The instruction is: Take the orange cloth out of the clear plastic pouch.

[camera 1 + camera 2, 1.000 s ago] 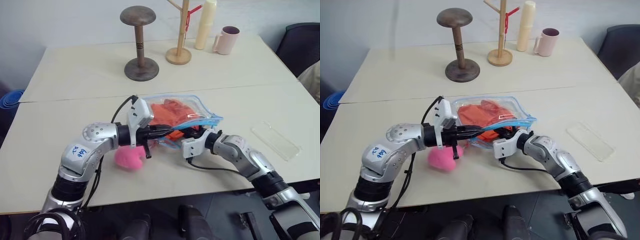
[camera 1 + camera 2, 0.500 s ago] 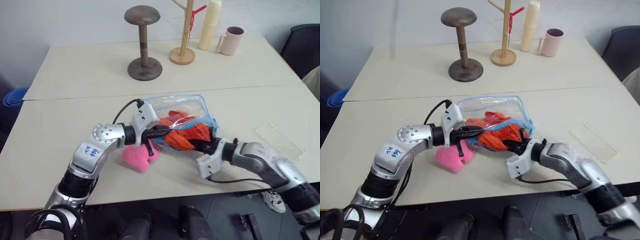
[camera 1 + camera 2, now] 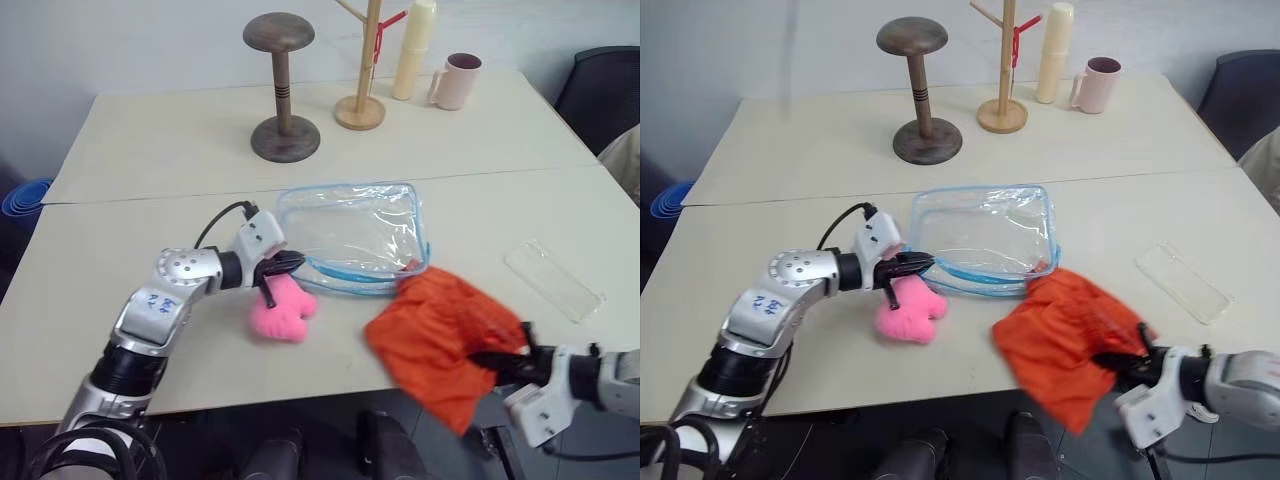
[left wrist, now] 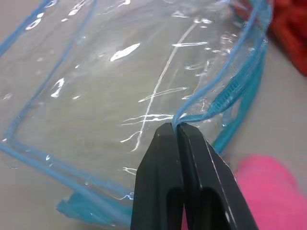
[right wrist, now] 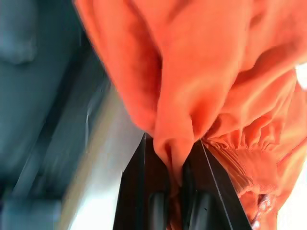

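The clear plastic pouch with its light blue zipper edge lies flat and empty on the table's middle. My left gripper is shut on the pouch's blue rim at its near left corner. The orange cloth is outside the pouch, spread and hanging over the table's front edge at the right. My right gripper is shut on a fold of the orange cloth, below and to the right of the pouch.
A pink plush lies just below my left gripper. A flat clear plastic rectangle lies at the right. At the back stand a wooden mushroom stand, a wooden rack, a cream bottle and a pink mug.
My right gripper pulled the orange cloth out of the pouch, moving right and toward the front edge. The pouch dropped flat and empty. My left gripper shifted slightly left, still holding the rim.
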Robot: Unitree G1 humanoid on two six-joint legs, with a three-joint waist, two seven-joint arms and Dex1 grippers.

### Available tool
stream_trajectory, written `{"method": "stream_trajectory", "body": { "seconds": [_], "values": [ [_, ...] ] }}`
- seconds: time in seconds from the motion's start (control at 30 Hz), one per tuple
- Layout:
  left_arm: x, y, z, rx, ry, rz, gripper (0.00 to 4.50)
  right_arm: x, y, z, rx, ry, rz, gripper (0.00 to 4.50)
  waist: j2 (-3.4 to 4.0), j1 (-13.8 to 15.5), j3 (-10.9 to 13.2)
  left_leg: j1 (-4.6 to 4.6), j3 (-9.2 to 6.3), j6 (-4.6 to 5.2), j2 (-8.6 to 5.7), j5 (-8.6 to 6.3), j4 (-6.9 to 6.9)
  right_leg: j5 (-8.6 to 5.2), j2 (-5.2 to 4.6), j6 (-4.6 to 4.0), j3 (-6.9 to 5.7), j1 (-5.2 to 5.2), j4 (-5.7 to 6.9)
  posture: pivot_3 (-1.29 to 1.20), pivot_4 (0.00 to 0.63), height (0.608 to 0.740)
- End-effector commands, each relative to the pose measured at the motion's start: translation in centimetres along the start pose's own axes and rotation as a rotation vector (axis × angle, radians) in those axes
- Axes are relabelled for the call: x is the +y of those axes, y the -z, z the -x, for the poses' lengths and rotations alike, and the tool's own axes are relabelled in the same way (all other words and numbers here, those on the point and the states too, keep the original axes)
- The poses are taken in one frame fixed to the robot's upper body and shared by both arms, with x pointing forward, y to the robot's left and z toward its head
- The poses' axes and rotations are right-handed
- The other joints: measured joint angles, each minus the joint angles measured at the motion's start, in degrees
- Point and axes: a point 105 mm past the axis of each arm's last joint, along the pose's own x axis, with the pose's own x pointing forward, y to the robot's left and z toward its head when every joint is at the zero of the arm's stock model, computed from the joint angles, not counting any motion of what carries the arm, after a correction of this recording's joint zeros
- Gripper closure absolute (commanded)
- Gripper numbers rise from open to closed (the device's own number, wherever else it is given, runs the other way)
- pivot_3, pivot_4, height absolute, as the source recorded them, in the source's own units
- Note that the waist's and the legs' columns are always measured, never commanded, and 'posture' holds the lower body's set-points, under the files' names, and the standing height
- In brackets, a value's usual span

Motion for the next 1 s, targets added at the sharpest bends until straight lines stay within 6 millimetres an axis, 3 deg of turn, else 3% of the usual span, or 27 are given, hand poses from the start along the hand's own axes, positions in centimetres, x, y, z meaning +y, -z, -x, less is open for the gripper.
{"method": "stream_trajectory", "body": {
  "seconds": [0.03, 0.17, 0.27, 0.37, 0.47, 0.67, 0.8, 0.87, 1.0],
  "values": [
    [-2.4, -1.2, 1.1, -0.018, 0.131, -0.114, 4.5, -2.0, 4.3, 1.4, 0.189, 0.125, -0.053, 4.48, 0.01, -0.07, 0.01, 0.02, 0.06, 0.0, 0.03, 0.0, -0.03, 0.0, 0.0, 0.0, 0.05, 0.0, -0.02, 0.0, 0.15, 0.74],
    [-4.0, -0.2, 1.4, 0.042, 0.222, -0.182, 4.5, -4.1, 5.6, -0.5, 0.224, 0.27, -0.172, 4.48, 0.0, -0.12, 0.01, 0.26, 0.24, 0.0, 0.17, 0.01, -0.24, -0.01, 0.07, -0.02, 0.17, 0.07, -0.04, 0.0, 0.15, 0.74],
    [-3.8, -0.2, 0.6, 0.043, 0.217, -0.203, 4.5, -6.2, 5.0, -3.3, 0.18, 0.357, -0.251, 4.48, -0.02, -0.23, 0.03, 0.53, 0.34, -0.01, 0.23, 0.01, -0.39, -0.01, 0.09, -0.02, 0.24, 0.36, -0.21, 0.0, 0.15, 0.74],
    [-3.1, -0.1, 0.2, 0.057, 0.193, -0.232, 4.5, -6.5, 4.6, -4.6, 0.159, 0.346, -0.288, 4.48, 0.02, 0.07, 0.01, 0.49, 0.39, 0.0, 0.23, 0.02, -0.39, -0.01, 0.05, -0.02, 0.26, 0.28, -0.15, 0.0, 0.15, 0.74],
    [-2.0, -0.3, -0.2, 0.048, 0.139, -0.214, 3.82, -6.3, 4.3, -4.9, 0.14, 0.318, -0.341, 3.54, 0.02, 0.25, 0.01, 0.42, 0.29, 0.03, 0.2, 0.01, -0.39, -0.01, 0.01, -0.02, 0.1, 0.25, -0.14, 0.0, 0.15, 0.74],
    [-0.6, -1.5, 1.4, -0.047, 0.064, -0.037, 1.93, -6.1, 3.9, -2.1, 0.096, 0.287, -0.512, 1.5, 0.02, 0.15, 0.01, 0.42, 0.29, 0.1, 0.19, 0.0, -0.39, 0.0, -0.02, 0.0, -0.04, 0.27, -0.16, 0.0, 0.15, 0.74],
    [1.1, -2.4, 4.8, -0.118, 0.007, 0.091, 0.67, -7.0, 3.4, 1.3, -0.038, 0.328, -0.914, 0.16, 0.02, 0.06, 0.02, 0.42, 0.26, 0.08, 0.23, -0.01, -0.38, 0.0, -0.01, 0.0, -0.04, 0.29, -0.16, 0.0, 0.15, 0.74],
    [1.4, -2.5, 7.1, -0.138, 0.029, 0.147, 0.02, -6.9, 3.5, 3.4, -0.113, 0.313, -1.127, 0.0, 0.03, -0.1, 0.02, 0.44, 0.25, 0.07, 0.27, -0.02, -0.38, 0.0, 0.02, -0.01, -0.02, 0.3, -0.16, 0.0, 0.15, 0.74],
    [1.9, -0.8, 11.1, -0.024, 0.034, 0.13, 0.02, -4.8, 3.5, 6.9, -0.173, 0.189, -1.362, 0.0, 0.08, 0.15, 0.05, 0.48, 0.13, 0.07, 0.3, -0.04, -0.51, -0.02, 0.01, -0.05, 0.05, 0.35, -0.29, 0.0, 0.15, 0.74]
  ]
}}
